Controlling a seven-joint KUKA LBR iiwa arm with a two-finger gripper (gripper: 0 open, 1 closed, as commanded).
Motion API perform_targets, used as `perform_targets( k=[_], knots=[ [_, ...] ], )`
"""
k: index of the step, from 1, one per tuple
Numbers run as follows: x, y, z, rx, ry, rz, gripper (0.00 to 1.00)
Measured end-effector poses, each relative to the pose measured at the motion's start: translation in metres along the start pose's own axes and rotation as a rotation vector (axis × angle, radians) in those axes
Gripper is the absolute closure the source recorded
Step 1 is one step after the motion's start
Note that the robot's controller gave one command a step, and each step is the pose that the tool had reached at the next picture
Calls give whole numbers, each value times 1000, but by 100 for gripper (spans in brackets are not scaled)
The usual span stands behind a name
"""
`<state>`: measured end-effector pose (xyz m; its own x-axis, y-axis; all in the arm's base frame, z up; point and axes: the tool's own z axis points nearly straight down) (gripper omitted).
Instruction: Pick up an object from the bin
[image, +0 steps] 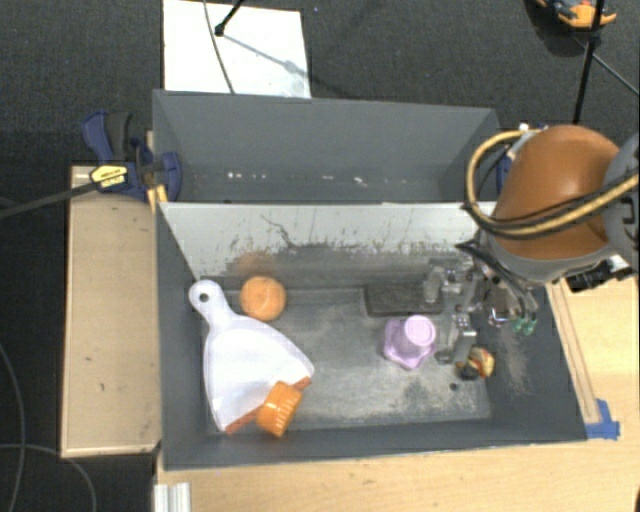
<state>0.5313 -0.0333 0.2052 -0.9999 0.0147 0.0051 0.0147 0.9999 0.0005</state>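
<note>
Grey bin (350, 390) has a scratched floor. Low near its right side, the gripper (452, 325) hangs just beside a small purple cup (410, 342) (a white scoop (240, 370) lies far left). Whether it is clenched or released, I cannot tell.

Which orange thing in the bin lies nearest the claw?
The small orange-and-dark piece beside the claw; the ball and ridged cap lie far left.
</note>
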Motion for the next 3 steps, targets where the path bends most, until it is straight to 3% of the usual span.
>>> perform_targets(
  k=[1,2,3],
  knots=[
    [-2,0,-4,1,-8,-1,0],
    [-6,1,26,2,-15,-81,0],
    [-8,-3,85,2,-13,-144,0]
  ],
)
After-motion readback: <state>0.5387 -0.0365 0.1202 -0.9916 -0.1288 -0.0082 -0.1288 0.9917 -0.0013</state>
